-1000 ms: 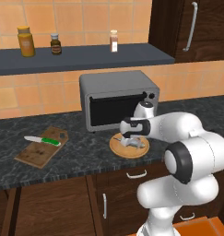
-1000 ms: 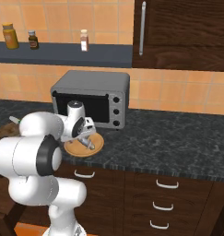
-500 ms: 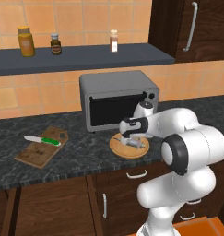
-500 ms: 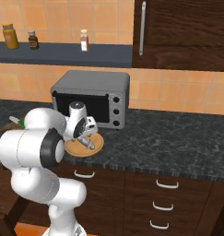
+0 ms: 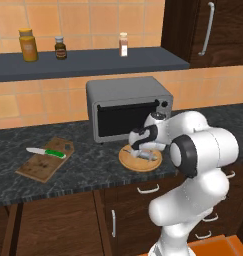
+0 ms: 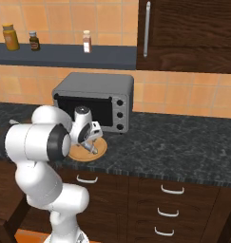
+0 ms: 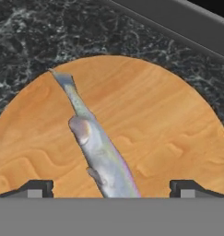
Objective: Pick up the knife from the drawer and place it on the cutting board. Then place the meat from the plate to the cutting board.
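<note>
the gripper (image 7: 111, 188) hangs low over the plate (image 7: 178, 133), its two dark fingertips (image 7: 37, 188) spread wide apart with nothing pinched between them. in the hand view the meat (image 7: 97, 147) lies between the tips, a long grey-silver piece with a pinkish sheen, running from a thin pointed end near the plate's far edge down toward the camera. no contact between the tips and the meat can be made out.

from the left base view the gripper (image 5: 143, 149) sits right above the round tan plate (image 5: 139, 163), and the meat (image 5: 144, 156) shows as a small pale sliver on it. the right base view has the gripper (image 6: 91, 144) tilted down over the plate (image 6: 99, 150) at the front part of the dark speckled counter (image 6: 183, 147).

just behind the plate stands a grey toaster oven (image 5: 125, 106). well to the left on the counter (image 5: 88, 167) lies the cutting board (image 5: 40, 165), with the green-handled knife (image 5: 45, 151) resting across its far end. above, a dark shelf (image 5: 83, 62) carries three small bottles (image 5: 59, 48).
</note>
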